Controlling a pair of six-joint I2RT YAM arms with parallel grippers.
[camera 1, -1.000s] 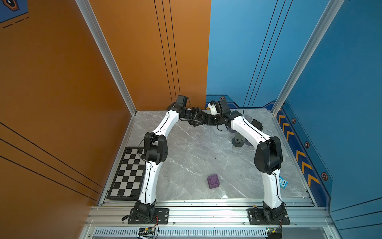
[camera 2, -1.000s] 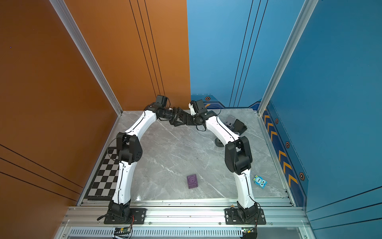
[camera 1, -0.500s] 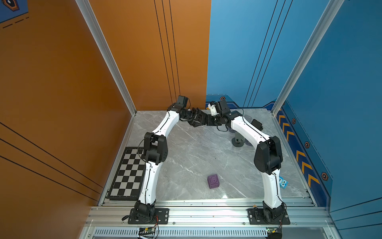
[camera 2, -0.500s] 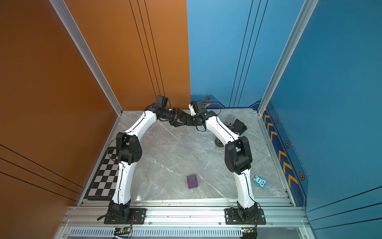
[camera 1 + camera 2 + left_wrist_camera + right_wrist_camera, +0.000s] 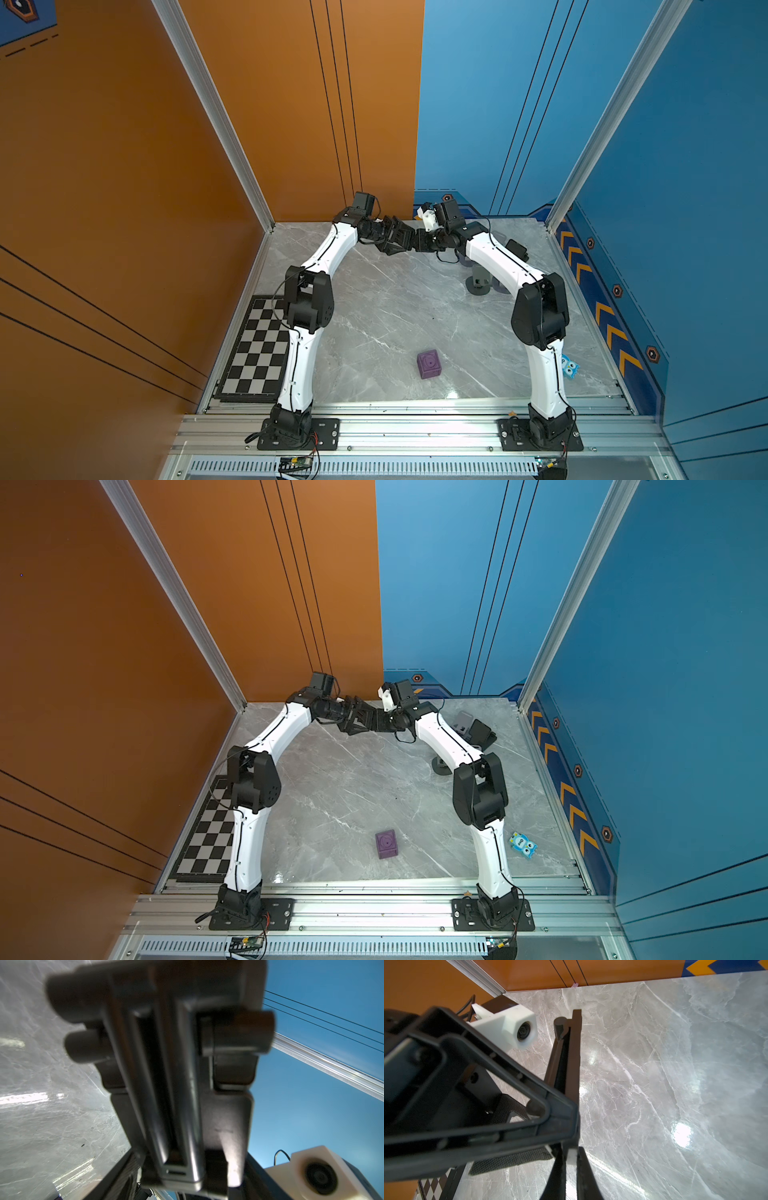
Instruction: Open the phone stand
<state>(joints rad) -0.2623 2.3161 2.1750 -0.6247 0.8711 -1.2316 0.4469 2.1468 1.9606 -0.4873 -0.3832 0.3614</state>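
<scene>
Both arms meet above the back middle of the table, and the black phone stand (image 5: 406,242) (image 5: 368,723) hangs between them. My left gripper (image 5: 395,240) (image 5: 356,720) has its jaws set wide on either side of the stand's body. That body fills the left wrist view (image 5: 176,1064), folded, with its hinge cylinders showing. My right gripper (image 5: 422,244) (image 5: 381,725) (image 5: 570,1159) is shut on the thin edge of one plate of the stand (image 5: 568,1064). The stand is clear of the table.
A purple cube (image 5: 429,363) lies front centre. A blue owl toy (image 5: 523,845) lies by the right arm's base. A checkerboard (image 5: 257,349) sits at the left edge. A grey round-based holder (image 5: 480,282) and a dark gadget (image 5: 473,727) stand back right.
</scene>
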